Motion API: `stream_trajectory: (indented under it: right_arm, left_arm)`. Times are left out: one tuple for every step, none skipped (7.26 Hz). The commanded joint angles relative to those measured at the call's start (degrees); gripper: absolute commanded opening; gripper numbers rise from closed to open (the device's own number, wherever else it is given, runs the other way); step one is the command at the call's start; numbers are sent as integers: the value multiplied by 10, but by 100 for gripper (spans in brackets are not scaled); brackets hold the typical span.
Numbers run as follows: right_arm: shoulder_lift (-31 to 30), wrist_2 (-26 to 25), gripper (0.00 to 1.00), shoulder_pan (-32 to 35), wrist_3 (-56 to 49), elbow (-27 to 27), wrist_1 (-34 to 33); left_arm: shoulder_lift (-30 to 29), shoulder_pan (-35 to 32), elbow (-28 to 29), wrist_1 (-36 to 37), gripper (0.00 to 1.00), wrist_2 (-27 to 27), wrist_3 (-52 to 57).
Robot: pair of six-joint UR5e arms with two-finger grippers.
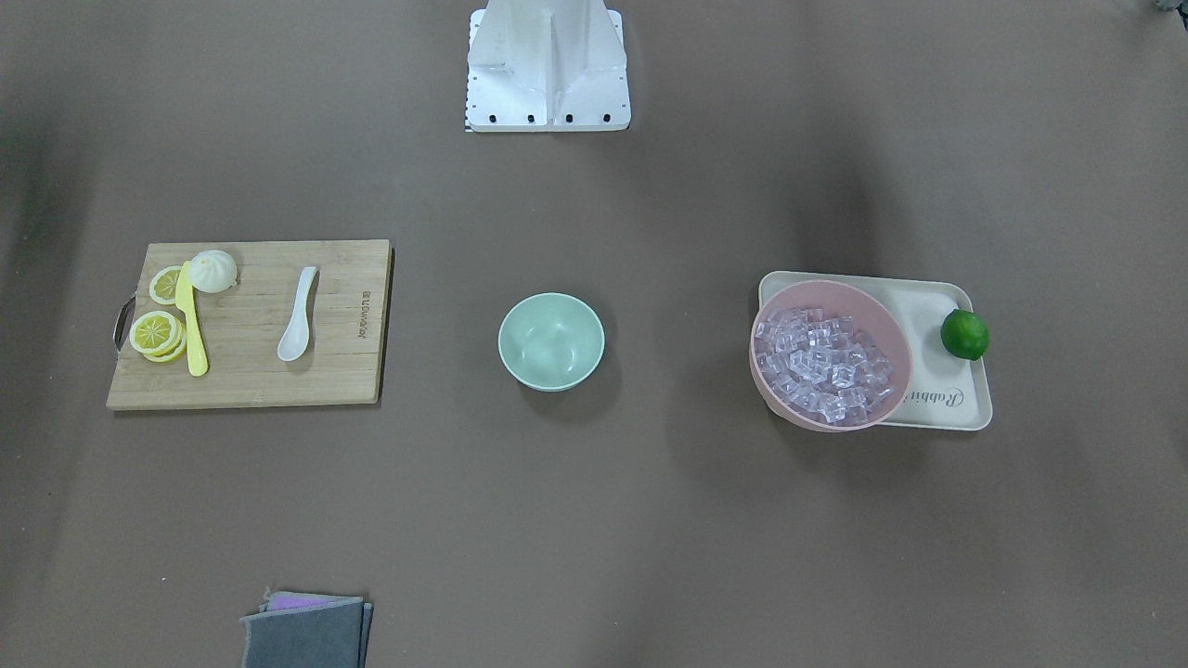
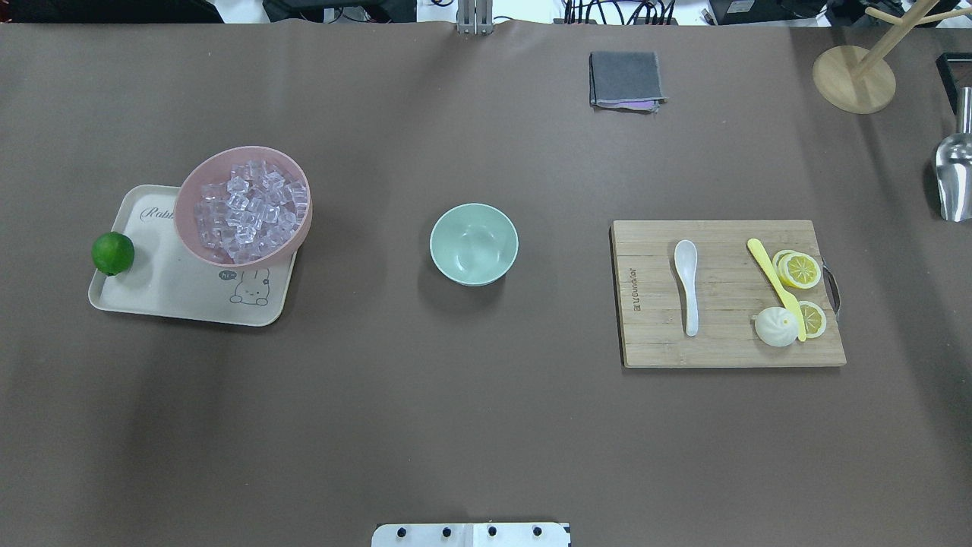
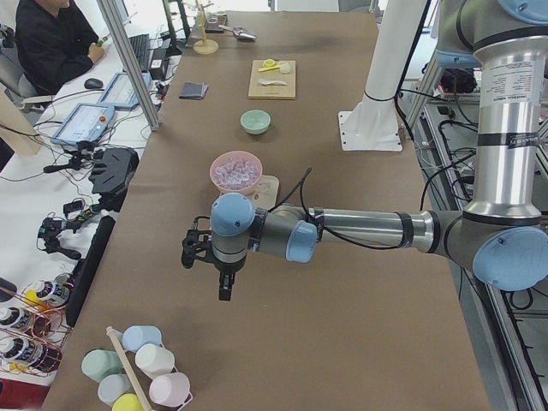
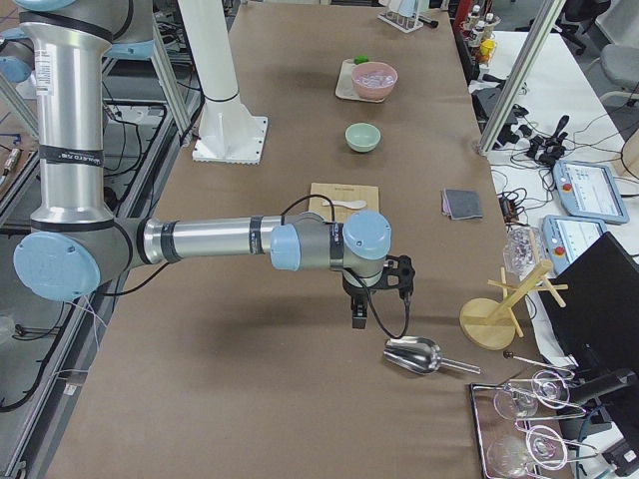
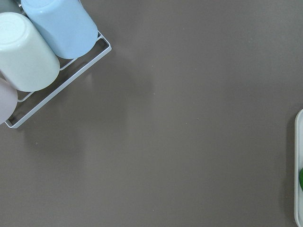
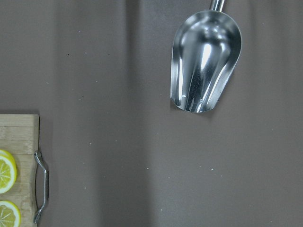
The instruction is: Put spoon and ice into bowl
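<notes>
The white spoon lies on a wooden cutting board; it also shows in the front view. The mint-green bowl stands empty at the table's middle. Many clear ice cubes fill a pink bowl on a cream tray. My left gripper hangs over the table's left end, far from the ice, and shows only in the exterior left view. My right gripper hangs over the right end past the board, and shows clearly only in the exterior right view. I cannot tell whether either is open.
A yellow knife, lemon slices and a white bun share the board. A lime sits on the tray. A metal scoop and wooden stand are at the right end, cups at the left, a folded cloth at the far edge.
</notes>
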Motion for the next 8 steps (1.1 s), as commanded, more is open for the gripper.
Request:
stream_trajectory:
  right_arm:
    - [-4,0,100,0,-3,4,0]
    - [-4,0,100,0,-1,4,0]
    - [-5,0,100,0,-1,4,0]
    - [-5,1,100,0,0,4,0]
    - [-5,4,100,0,2,6,0]
    - [-3,4,100,0,2,5,0]
    - [1,4,100,0,2,4,0]
    - [2,5,100,0,2,6,0]
  left_arm:
    - [2,0,-2,1,98,-1,-1]
    - [4,0,-1,1,98,-1,0]
    - [4,0,1,0,98,-1,0]
    - [4,0,0,0,98,-1,0]
    - [5,0,-2,0,98,-1,0]
    - [5,0,3,-10,98,-1,0]
    - [5,0,7,-18,98,1,0]
    - [6,0,6,-18,98,-1,0]
